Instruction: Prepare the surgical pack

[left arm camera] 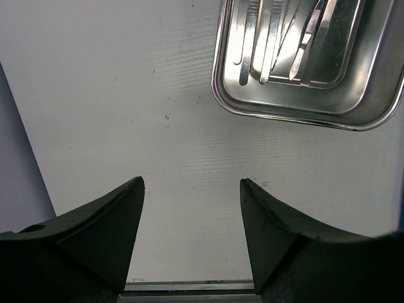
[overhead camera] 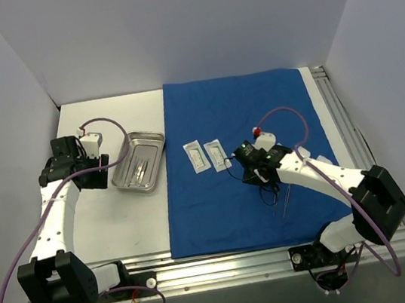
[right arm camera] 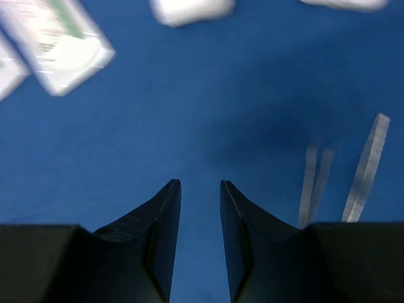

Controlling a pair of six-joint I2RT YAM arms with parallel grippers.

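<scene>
left pincer [overhead camera: 90, 174] wide open over bare tabletop [overhead camera: 138, 230], steel tray [left arm camera: 303, 120] holding thin instruments [left arm camera: 271, 44] just ahead-right of it, blue drape [overhead camera: 242, 107] spread flat, two white sachets [overhead camera: 197, 156] on drape left of right pincer [right arm camera: 200, 183], right pincer narrowly parted, gripping nothing, loose instruments [right arm camera: 366, 170] on drape just beside it

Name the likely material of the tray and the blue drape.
Tray: polished metal, probably steel; its walls gleam and mirror the instruments. Blue drape: matte cloth, it seems; no glare, lies limp and flat.
</scene>
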